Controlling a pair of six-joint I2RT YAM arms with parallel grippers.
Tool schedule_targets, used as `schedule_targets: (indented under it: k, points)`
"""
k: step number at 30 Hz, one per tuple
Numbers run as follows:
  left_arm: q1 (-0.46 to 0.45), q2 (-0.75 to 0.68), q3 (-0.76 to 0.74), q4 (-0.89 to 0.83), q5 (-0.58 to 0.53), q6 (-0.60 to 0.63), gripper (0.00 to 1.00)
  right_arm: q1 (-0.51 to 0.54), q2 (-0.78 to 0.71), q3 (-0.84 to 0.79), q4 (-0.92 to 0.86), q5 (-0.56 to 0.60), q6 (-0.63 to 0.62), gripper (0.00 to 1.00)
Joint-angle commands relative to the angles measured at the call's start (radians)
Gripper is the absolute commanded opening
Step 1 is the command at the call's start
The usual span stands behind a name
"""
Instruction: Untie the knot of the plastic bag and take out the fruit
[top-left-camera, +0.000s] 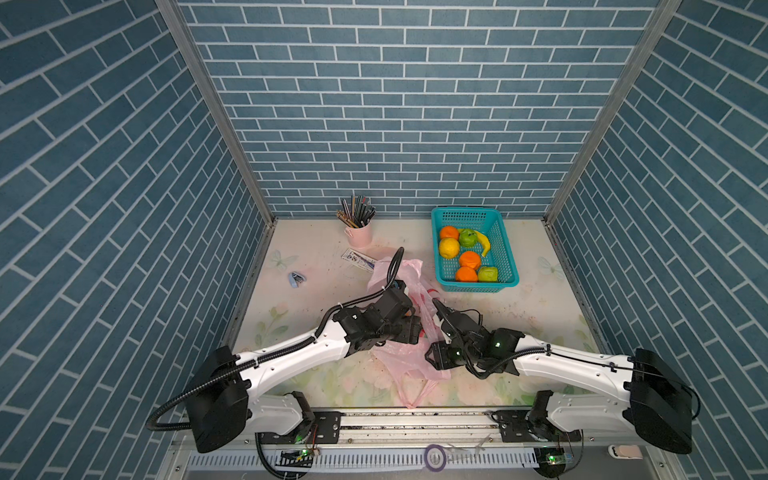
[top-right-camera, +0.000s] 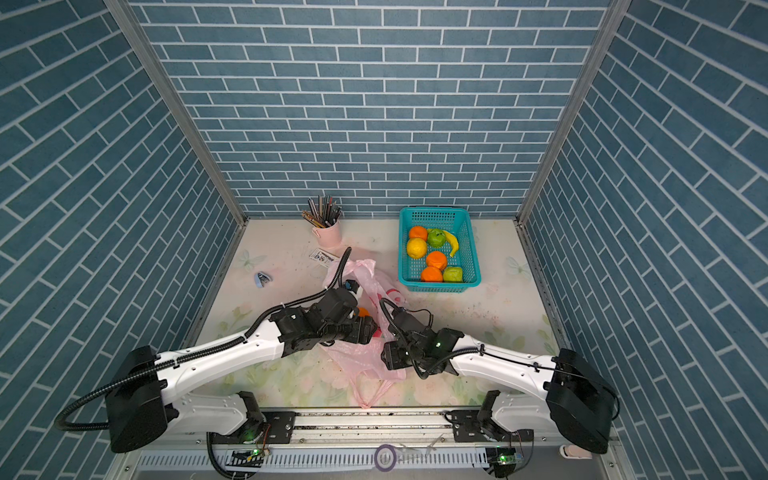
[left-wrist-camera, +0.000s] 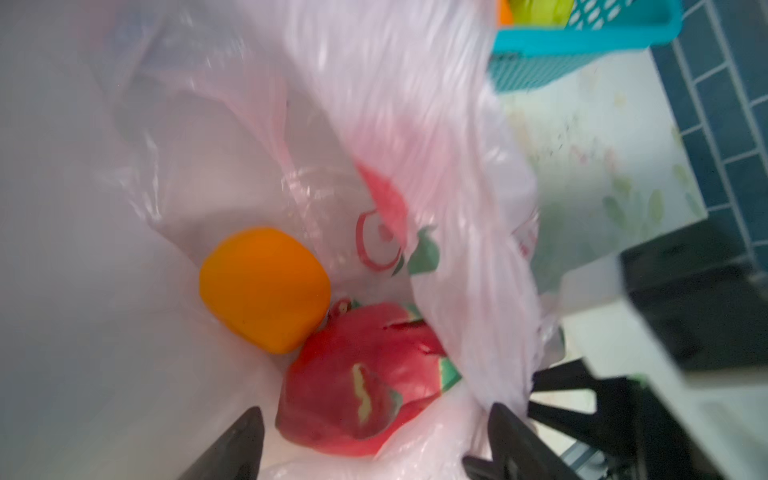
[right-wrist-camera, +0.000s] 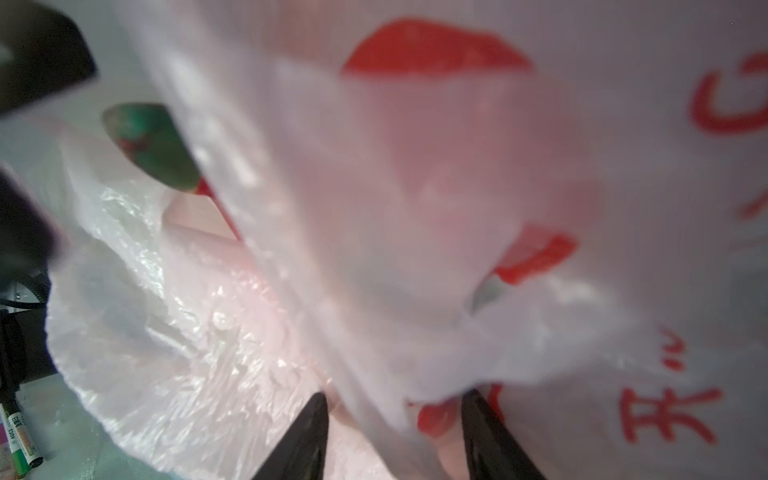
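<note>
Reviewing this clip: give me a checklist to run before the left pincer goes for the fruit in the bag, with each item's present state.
1. Bag mouth open: ok. The plastic bag gapes in the left wrist view.
2. Left pincer open: ok. Its jaws stand wide and empty, aimed at the dragon fruit.
3. Dragon fruit clear of neighbours: not ok. The orange lies against it.
4. Right pincer holding the bag: cannot tell. Film hangs between its jaws, blurred.
5. Teal basket has room: ok. Bare floor shows inside it.
</note>
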Motion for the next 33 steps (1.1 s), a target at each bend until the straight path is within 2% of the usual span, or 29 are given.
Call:
schedule_targets:
  k: [1, 6, 10, 15, 20, 33]
  points:
    - [0.024, 0.065, 0.064, 0.008, -0.115, -0.007, 0.85, 0.005, 0.008, -0.013, -0.014, 0.028, 0.002, 0.53]
    - [0.033, 0.182, 0.149, -0.067, -0.174, 0.037, 0.81, 0.004, 0.004, 0.007, -0.04, 0.055, -0.009, 0.54]
    - [0.033, 0.207, 0.147, -0.071, -0.205, 0.079, 0.8, 0.003, -0.001, 0.041, -0.09, 0.119, 0.015, 0.56]
    - [0.039, 0.206, 0.12, -0.038, -0.162, 0.141, 0.81, -0.035, -0.009, 0.062, -0.142, 0.181, 0.044, 0.58]
    - [0.067, 0.23, 0.112, -0.044, -0.146, 0.153, 0.86, -0.13, -0.033, 0.062, -0.124, 0.135, 0.031, 0.59]
    - [0.129, 0.372, 0.156, -0.103, -0.086, 0.152, 0.88, -0.131, -0.012, 0.077, -0.078, 0.088, 0.006, 0.61]
